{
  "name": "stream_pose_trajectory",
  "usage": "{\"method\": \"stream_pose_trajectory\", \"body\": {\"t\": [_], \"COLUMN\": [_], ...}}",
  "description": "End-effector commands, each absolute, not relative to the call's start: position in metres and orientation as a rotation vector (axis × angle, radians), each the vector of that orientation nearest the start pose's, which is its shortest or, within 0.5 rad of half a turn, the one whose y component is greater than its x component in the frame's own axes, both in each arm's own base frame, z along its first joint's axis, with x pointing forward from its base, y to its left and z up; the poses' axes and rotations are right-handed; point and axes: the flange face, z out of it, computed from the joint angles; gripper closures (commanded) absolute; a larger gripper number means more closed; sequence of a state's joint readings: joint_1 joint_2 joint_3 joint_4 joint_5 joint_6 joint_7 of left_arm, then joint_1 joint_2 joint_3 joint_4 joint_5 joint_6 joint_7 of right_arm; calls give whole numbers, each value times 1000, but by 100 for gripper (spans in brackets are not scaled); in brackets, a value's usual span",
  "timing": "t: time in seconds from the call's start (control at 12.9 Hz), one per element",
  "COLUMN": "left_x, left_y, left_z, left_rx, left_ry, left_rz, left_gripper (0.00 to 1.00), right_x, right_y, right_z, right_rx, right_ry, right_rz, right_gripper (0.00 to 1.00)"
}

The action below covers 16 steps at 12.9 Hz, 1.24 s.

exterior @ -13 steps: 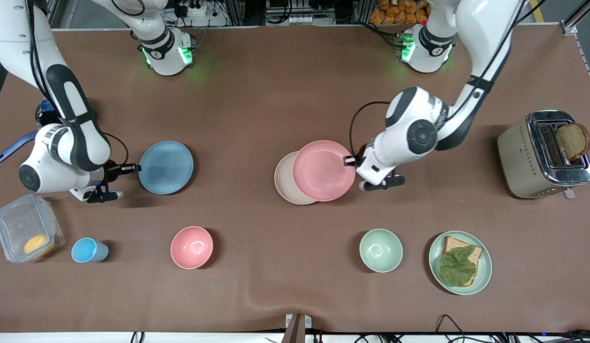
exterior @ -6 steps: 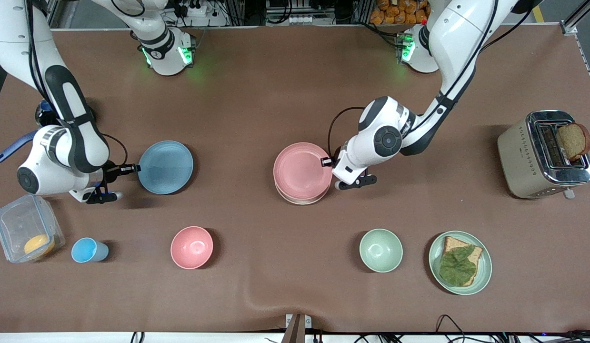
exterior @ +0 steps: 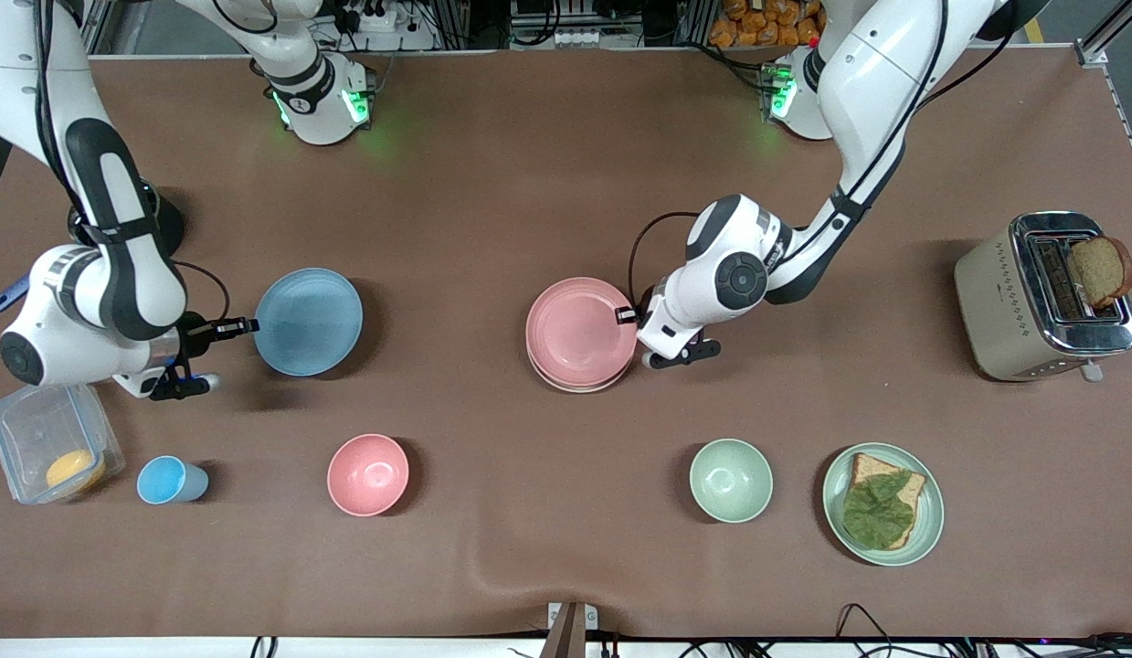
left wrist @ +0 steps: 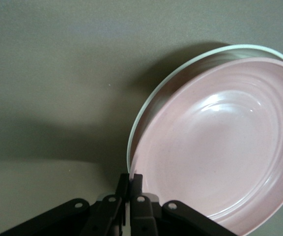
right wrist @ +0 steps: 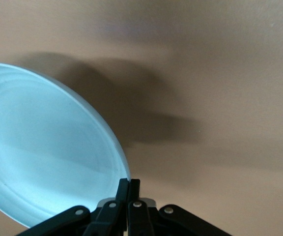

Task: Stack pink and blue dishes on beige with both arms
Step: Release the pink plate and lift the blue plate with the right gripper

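The pale pink plate (exterior: 579, 331) lies on top of the beige plate (exterior: 566, 387), of which only a thin rim shows underneath. My left gripper (exterior: 626, 315) is shut on the pink plate's rim, at the side toward the left arm's end of the table. The left wrist view shows the pink plate (left wrist: 220, 142), the pale rim under it (left wrist: 181, 69) and the left gripper (left wrist: 130, 179) pinching the edge. My right gripper (exterior: 248, 323) is shut on the rim of the light blue plate (exterior: 308, 322). That plate is tilted a little above the table; the right wrist view shows it (right wrist: 43, 162) in the right gripper (right wrist: 129, 184).
Nearer the front camera stand a pink bowl (exterior: 368, 474), a small blue cup (exterior: 168, 481), a clear lidded box (exterior: 49, 448), a green bowl (exterior: 731, 480) and a green plate with toast (exterior: 883, 504). A toaster (exterior: 1041, 297) stands at the left arm's end.
The left gripper slid the pink plate across until it covers the beige plate and lowered it there. The right gripper raised the blue plate slightly and drew it toward the right arm's end.
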State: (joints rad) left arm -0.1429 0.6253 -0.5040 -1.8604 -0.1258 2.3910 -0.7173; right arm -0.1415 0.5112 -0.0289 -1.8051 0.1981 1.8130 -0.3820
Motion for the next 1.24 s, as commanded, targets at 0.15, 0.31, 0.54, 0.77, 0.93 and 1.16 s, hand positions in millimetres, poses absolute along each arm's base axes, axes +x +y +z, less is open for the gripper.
{"method": "stream_pose_trajectory", "body": {"t": [0.15,0.31,0.54,0.77,0.93,1.16], "left_x": [521,522,524,529,541,560], "left_y": [-375,-375,-373,-371,-360,-319], "left_z": [208,208,205,216,249,334], "left_rx": [-3362,-3367,-3364,-3375,-3381,-3312], "left_ry": [-430,-434,-443,-441,-429,-361], "left_rz": [423,416,420,389,299,130], "left_gripper": [100,100,55,0,0,0], "right_x": [610,618,626,632,630,625], "right_y": [-68,-48,-15,22,56,119], "right_z": [263,273,285,293,294,293], "right_rx": [-2756,-2775,-2723,-2743,-2763,-2710], "right_ry": [-93,-57,23,73,97,159], "right_rz": [658,666,652,664,694,720], "right_gripper": [100,100,100,100,100,100]}}
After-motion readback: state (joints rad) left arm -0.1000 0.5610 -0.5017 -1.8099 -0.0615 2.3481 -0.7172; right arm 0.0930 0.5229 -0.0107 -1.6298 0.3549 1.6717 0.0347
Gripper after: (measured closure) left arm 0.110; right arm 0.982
